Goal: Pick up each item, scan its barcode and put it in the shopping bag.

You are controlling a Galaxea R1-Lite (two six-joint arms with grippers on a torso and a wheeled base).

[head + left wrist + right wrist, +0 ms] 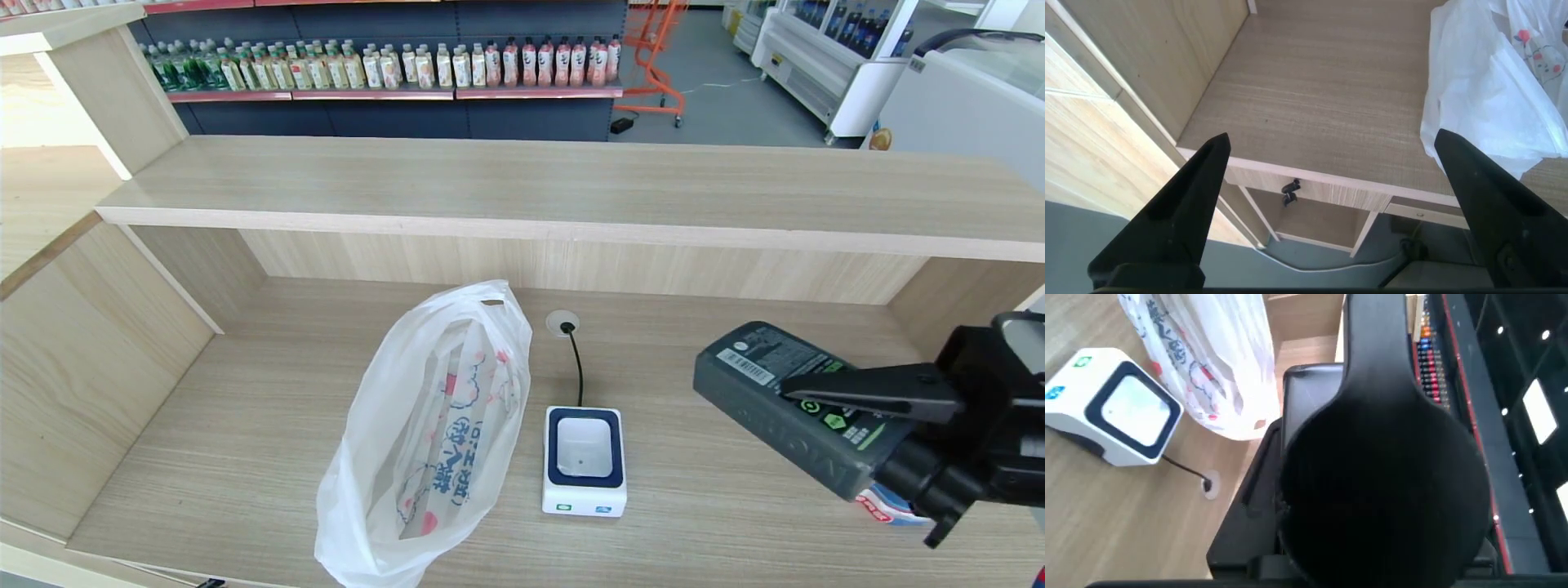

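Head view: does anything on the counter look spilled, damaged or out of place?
Nothing stands out. The bag lies slumped on the counter, the scanner sits flat beside it, and the right gripper holds a dark pack right of the scanner, barcode label facing up.

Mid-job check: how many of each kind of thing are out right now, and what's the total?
Shopping bag: 1
Barcode scanner: 1
Items: 2 (held grey box, partly hidden pack on the counter)
Total: 4
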